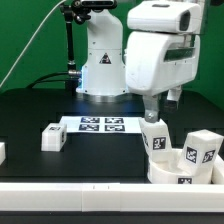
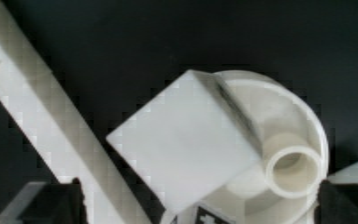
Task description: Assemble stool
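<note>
My gripper (image 1: 152, 112) hangs open just above a white stool leg (image 1: 156, 136) that carries square tags and stands at the rim of the round seat (image 1: 172, 172), at the exterior view's right front. In the wrist view that leg (image 2: 202, 135) shows a flat square face in mid-frame. It reaches in between the dark fingertips (image 2: 352, 176) of the gripper (image 2: 194, 202), and I see no contact. A second leg (image 1: 200, 150) rests on the seat's right side. A third leg (image 1: 52, 137) lies alone at the exterior view's left.
The marker board (image 1: 100, 124) lies flat at mid-table before the arm's base (image 1: 100, 70). A long white rail (image 1: 90, 190) runs along the front edge and shows as a slanted bar (image 2: 34, 110) in the wrist view. A small white piece (image 1: 2, 151) sits at the far left edge.
</note>
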Available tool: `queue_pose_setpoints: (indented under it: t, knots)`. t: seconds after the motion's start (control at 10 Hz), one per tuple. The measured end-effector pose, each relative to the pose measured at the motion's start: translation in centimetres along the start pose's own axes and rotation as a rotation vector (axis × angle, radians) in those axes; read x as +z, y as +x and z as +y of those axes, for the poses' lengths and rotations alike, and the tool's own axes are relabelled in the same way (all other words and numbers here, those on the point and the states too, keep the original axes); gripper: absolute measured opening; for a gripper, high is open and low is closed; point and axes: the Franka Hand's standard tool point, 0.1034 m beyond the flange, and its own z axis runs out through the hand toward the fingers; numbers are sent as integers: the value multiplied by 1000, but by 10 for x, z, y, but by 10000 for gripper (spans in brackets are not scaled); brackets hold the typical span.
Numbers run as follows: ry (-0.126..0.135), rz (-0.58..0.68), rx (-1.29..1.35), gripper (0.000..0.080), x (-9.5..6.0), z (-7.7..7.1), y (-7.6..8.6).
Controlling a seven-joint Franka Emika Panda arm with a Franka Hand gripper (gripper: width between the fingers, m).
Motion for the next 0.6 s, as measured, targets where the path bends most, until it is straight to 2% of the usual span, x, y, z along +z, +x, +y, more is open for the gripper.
queue_pose_setpoints:
  t: [0.2, 0.6]
  knots:
    - [-10, -26, -157, 649, 3, -1, -1]
    - [-10, -64, -386, 649, 11, -1, -7]
